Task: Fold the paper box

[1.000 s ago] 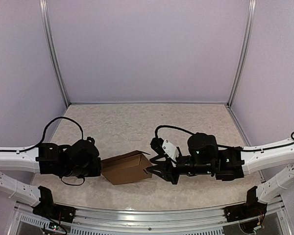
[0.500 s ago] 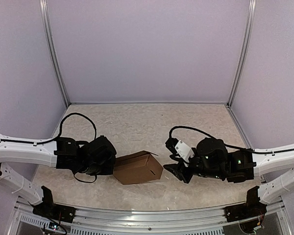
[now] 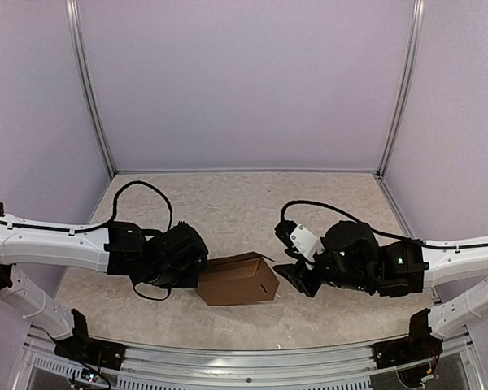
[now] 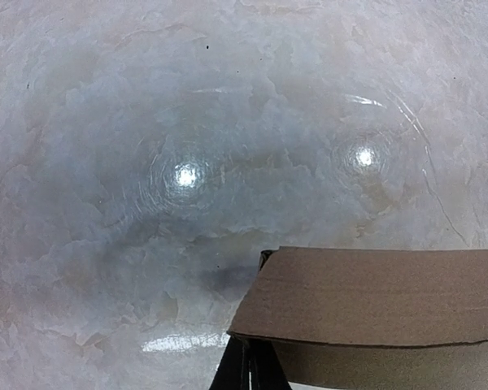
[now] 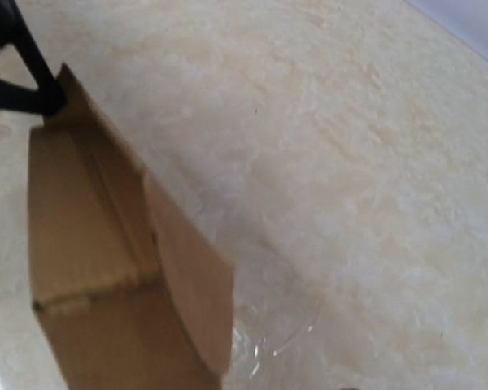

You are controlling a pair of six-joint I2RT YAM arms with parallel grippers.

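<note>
Left claw holds paper box, right claw beside

You have the paper box on the table, the left gripper touching its left end and the right gripper just beside its right end.

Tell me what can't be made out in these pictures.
Right gripper: top view too dark to show open or shut; its wrist view leaves the fingers out.
Paper box: left wrist view cuts it at the bottom and right edges.
Left gripper: top view, hidden under its wrist.
</note>
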